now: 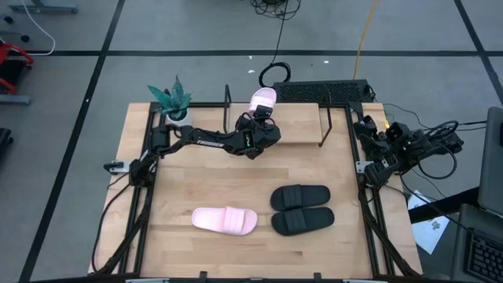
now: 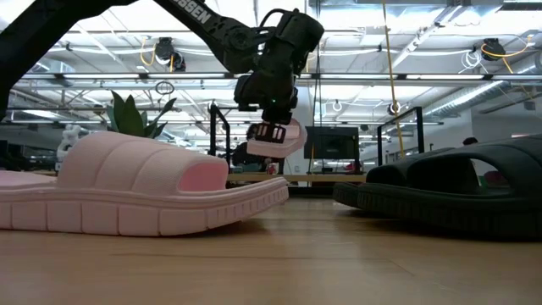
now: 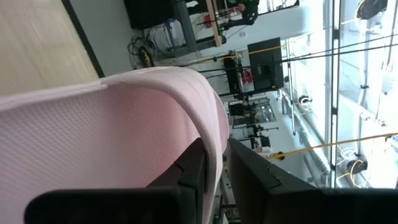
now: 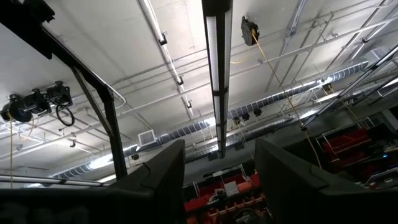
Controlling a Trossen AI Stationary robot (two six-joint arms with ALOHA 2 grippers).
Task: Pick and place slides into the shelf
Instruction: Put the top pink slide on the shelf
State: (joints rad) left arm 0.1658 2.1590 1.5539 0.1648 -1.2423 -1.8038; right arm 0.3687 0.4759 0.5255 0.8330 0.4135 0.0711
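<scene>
My left gripper (image 1: 262, 115) is shut on a pale pink slide (image 1: 263, 100) and holds it up at the table's far side, over the shelf (image 1: 302, 132), a light board between black wire end frames. A second pink slide (image 1: 225, 221) lies flat on its sole near the table's front. A black pair (image 1: 302, 209) lies side by side to its right. In the low view the held slide (image 2: 284, 141) hangs under the gripper (image 2: 269, 129). My right gripper (image 4: 217, 171) is open, raised at the table's right edge and pointing up at the ceiling. My left gripper pinches the pink slide's curved, ribbed strap (image 3: 214, 134) between its two fingers, one finger (image 3: 189, 171) on the strap's inner side and the other (image 3: 252, 177) outside. The fingers come almost level from the table's front. The slide is tilted and lifted clear of table and shelf.
A potted plant (image 1: 173, 98) stands at the table's far left corner, beside the shelf's left wire frame (image 1: 228, 101). Cables and a dark box (image 1: 322, 90) lie behind the shelf. The folded right arm (image 1: 381, 149) sits at the right edge.
</scene>
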